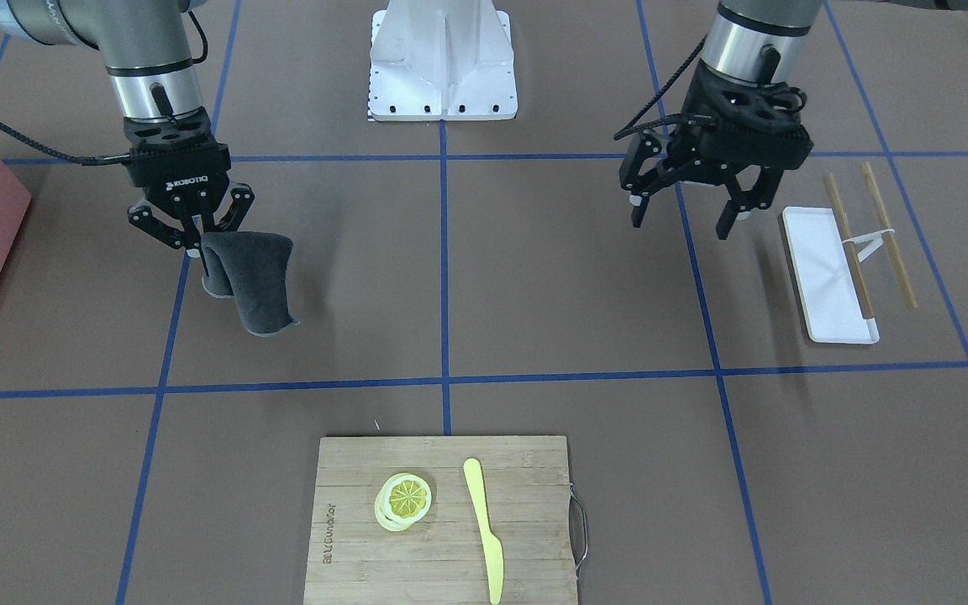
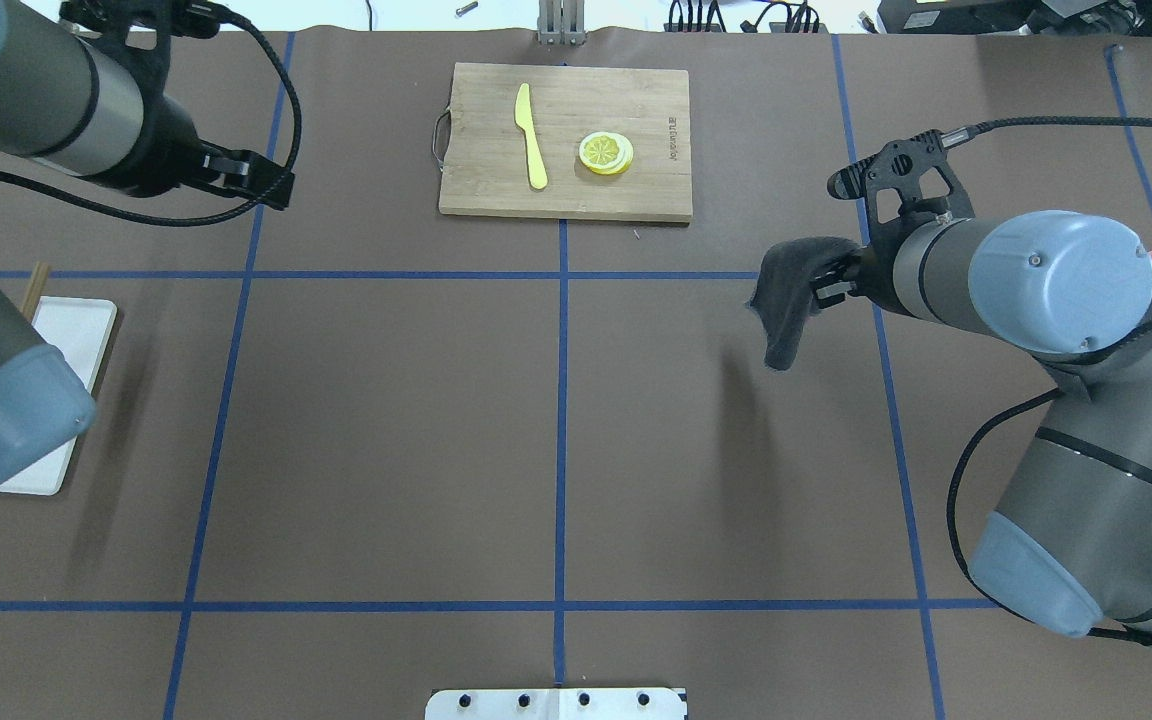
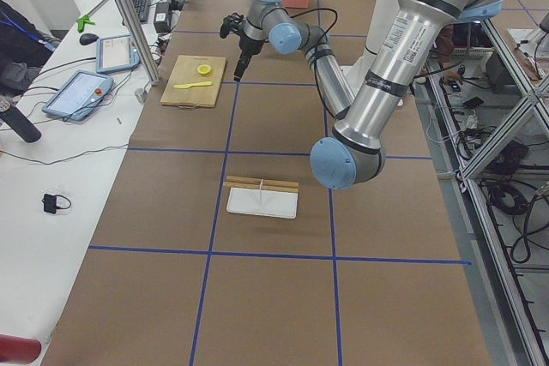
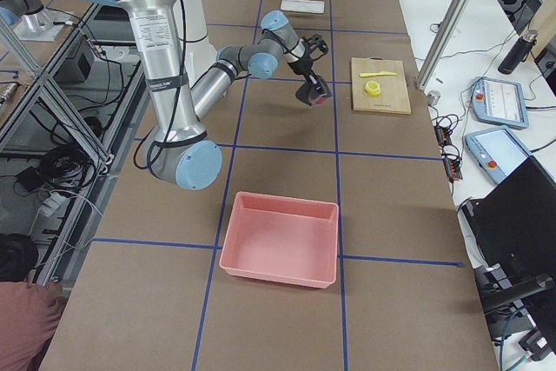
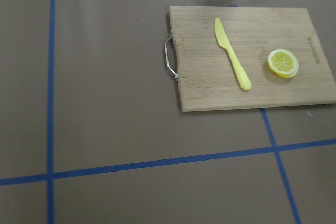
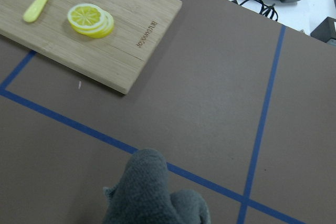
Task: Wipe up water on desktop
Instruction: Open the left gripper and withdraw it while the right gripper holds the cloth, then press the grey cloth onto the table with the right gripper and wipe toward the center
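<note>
One cloth (image 1: 259, 281) is held pinched by the right hand (image 1: 195, 242); the left hand (image 1: 686, 220) is spread, empty. Lowering onto the tabletop (image 1: 534, 277) beneath is needed; water seemingly indiscernible.

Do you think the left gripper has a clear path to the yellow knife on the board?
Probably yes: the left gripper is open, with only bare desktop between it and the knife.
</note>
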`<state>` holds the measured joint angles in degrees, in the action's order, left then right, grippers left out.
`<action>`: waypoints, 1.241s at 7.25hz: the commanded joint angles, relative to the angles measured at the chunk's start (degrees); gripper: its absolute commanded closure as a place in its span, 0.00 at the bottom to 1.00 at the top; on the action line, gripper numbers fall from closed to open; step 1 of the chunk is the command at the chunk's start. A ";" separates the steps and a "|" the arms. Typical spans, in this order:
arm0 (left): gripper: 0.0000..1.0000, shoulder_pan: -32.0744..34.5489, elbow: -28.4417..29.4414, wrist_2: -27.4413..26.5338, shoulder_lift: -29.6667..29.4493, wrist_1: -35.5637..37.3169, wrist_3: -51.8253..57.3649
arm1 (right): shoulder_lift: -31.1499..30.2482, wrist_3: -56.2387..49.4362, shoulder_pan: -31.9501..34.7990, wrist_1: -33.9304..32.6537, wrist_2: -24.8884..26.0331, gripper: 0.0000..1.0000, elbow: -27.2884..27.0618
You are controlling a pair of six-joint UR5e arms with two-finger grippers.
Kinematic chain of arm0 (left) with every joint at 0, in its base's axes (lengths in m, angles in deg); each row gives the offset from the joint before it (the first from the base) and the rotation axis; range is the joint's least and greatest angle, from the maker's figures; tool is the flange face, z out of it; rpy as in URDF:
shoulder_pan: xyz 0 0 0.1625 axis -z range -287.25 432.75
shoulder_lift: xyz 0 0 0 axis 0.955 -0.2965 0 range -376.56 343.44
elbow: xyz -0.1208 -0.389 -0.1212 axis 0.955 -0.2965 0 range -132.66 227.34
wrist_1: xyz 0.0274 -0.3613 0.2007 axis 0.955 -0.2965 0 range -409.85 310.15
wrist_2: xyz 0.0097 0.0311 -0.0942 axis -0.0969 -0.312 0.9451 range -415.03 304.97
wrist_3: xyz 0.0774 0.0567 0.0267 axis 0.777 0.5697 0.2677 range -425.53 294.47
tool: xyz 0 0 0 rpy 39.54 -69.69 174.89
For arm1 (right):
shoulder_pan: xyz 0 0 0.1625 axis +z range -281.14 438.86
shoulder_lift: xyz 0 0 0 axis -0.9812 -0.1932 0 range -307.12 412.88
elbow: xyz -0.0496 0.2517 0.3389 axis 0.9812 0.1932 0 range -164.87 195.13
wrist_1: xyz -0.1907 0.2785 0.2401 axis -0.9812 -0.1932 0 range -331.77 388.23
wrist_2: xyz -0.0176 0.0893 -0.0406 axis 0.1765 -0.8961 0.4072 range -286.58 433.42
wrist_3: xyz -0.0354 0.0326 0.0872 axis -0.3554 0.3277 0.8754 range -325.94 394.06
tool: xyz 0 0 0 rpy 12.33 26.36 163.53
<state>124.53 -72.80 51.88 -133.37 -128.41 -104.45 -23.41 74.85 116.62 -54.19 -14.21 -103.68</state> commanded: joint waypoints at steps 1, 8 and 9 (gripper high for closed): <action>0.02 12.13 0.08 2.23 4.80 8.07 23.16 | -0.70 0.17 1.52 -8.06 -0.70 1.00 -0.18; 0.02 46.18 32.17 23.29 16.40 4.75 70.14 | -3.34 3.22 -0.74 -20.76 -0.97 1.00 0.25; 0.02 47.69 32.08 30.39 22.27 -0.48 68.47 | -2.21 8.81 -3.72 -20.15 -0.97 1.00 0.51</action>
<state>169.49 -41.01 75.17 -117.00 -124.47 -34.47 -26.43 78.61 115.72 -74.54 -15.08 -103.42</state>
